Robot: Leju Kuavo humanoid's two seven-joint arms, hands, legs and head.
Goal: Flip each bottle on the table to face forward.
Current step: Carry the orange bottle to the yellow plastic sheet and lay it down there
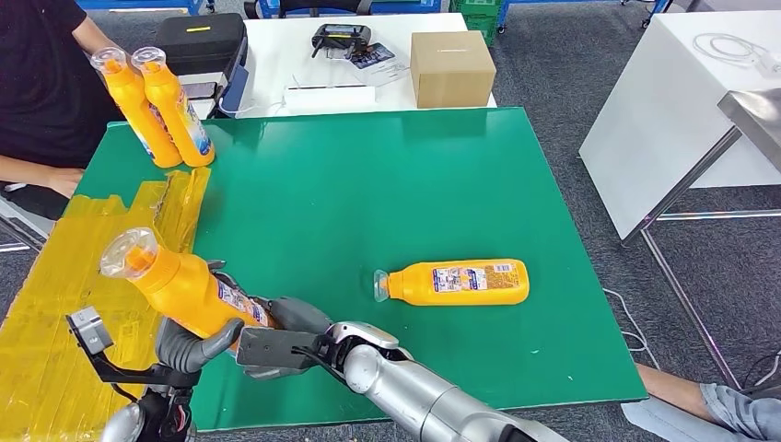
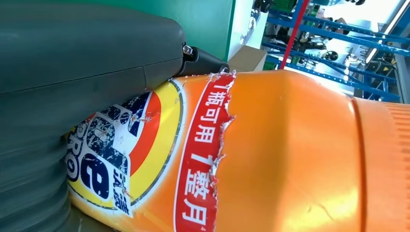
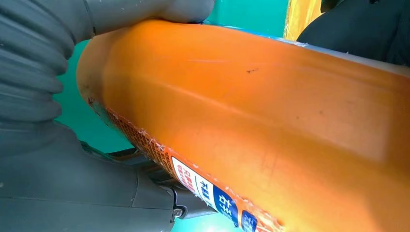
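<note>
Hands: your left hand and right hand both clasp the tilted orange bottle.
Risk: smooth plastic, torn label; it may slip between them.
Cause: loosening either hand early.

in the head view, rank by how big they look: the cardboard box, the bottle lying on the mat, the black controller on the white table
1. Lying bottle, the longest, though nearer the camera.
2. Cardboard box, shorter but deeper; its real size against the bottle is unsure.
3. Black controller, clearly smallest.

Glossy plastic bottle (label torn, scuffed)
</note>
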